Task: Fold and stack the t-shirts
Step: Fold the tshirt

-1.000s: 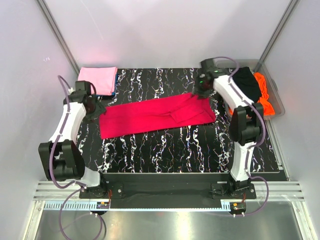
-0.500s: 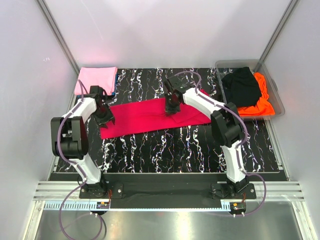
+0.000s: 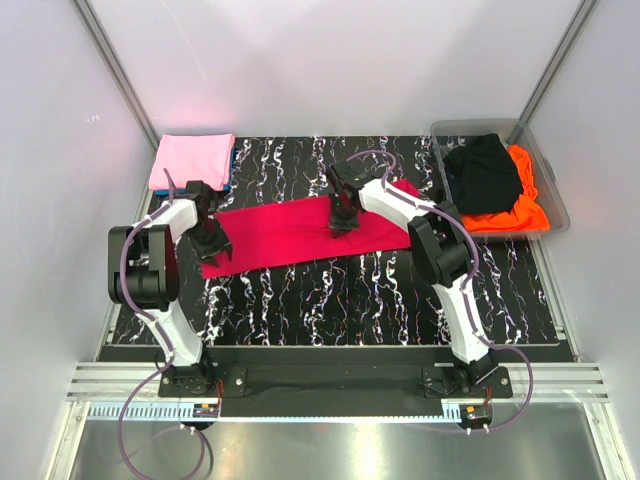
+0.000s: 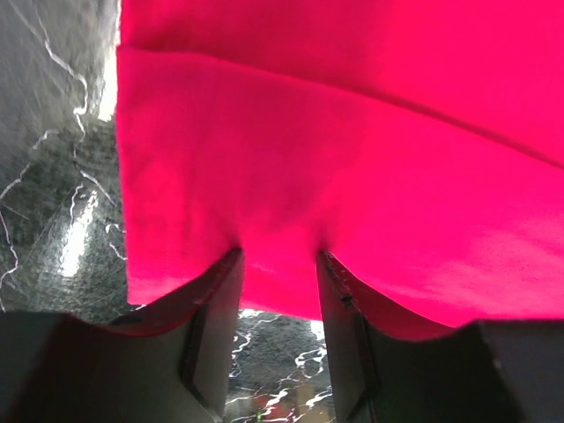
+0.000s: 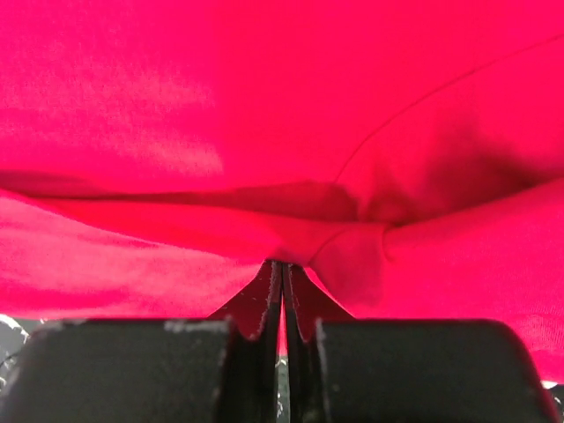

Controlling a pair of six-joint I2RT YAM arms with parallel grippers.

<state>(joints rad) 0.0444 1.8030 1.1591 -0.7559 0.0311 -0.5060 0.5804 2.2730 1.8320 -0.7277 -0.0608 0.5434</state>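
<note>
crimson-red t-shirt [image 3: 300, 228] lies flat as a long band across the middle of the black marbled table [image 3: 330, 295], slanting from the near left toward the far right, with both tools on it.

the left gripper [image 3: 212, 244] sits at the band's left end, on its near corner. in the wrist view its two fingers [image 4: 211, 335] stand apart with a plain gap. the shirt's hem sags into that gap and bare table shows below it, so the jaws are spread around the edge and not closed on it. the right gripper [image 3: 343, 216] is down on the shirt a little right of the middle. its wrist view shows the jaws pressed almost together, with a thin ridge of red cloth nipped between them and creases gathering toward the tips.

counted: two grippers, one bin, five t-shirts. besides the crimson one, a light pink t-shirt [image 3: 193, 160] lies folded at the far left corner of the table, near the left gripper and well apart from the right one. a blue t-shirt [image 3: 229, 183] shows only as a sliver under the pink one's right edge. the clear plastic bin [image 3: 450, 128] stands at the far right and holds a black t-shirt [image 3: 483, 172] and a bright orange t-shirt [image 3: 522, 208]. the black one lies partly over the orange one, and both are apart from either gripper.
</note>
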